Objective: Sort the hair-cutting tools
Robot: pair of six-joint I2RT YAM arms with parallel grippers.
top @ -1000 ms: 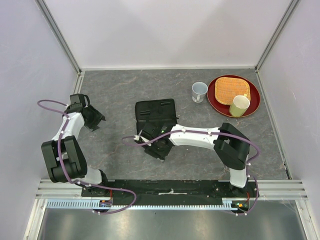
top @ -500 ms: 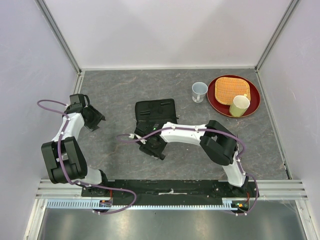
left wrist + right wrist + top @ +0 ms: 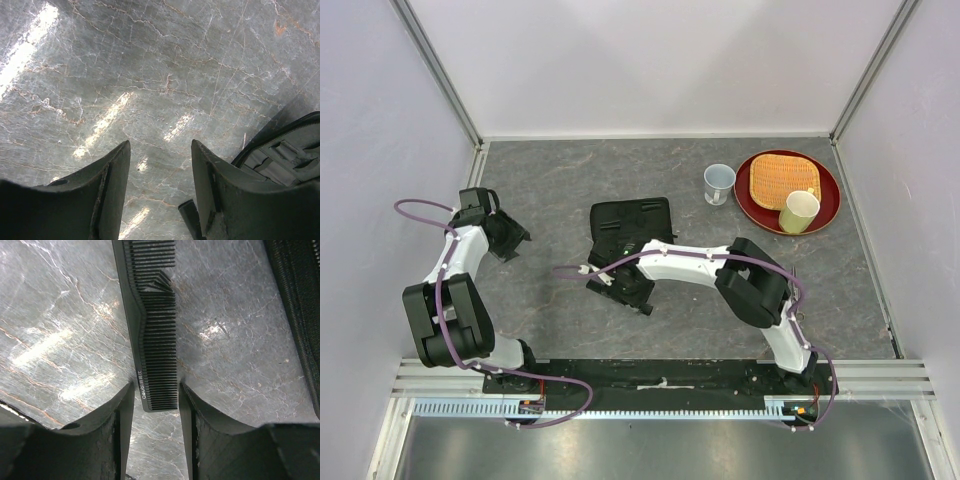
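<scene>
While the right arm has moved slightly away from its base over the last second, the right jaws have narrowed around the end of a slim black plastic comb [image 3: 152,330].

Seen from the right wrist, the comb lies flat on the grey marbled table [image 3: 60,315], its near end between the two black fingers [image 3: 120,425] and the rest running straight ahead of them. The right jaws stand about half closed, one finger just beside each long edge; whether they already press it I cannot tell. It looks like a pick-up beginning, with the comb not yet lifted. A flat black folding case [image 3: 300,305] lies off to the right of these jaws. The left jaws hang partly open over bare table, holding nothing.
</scene>
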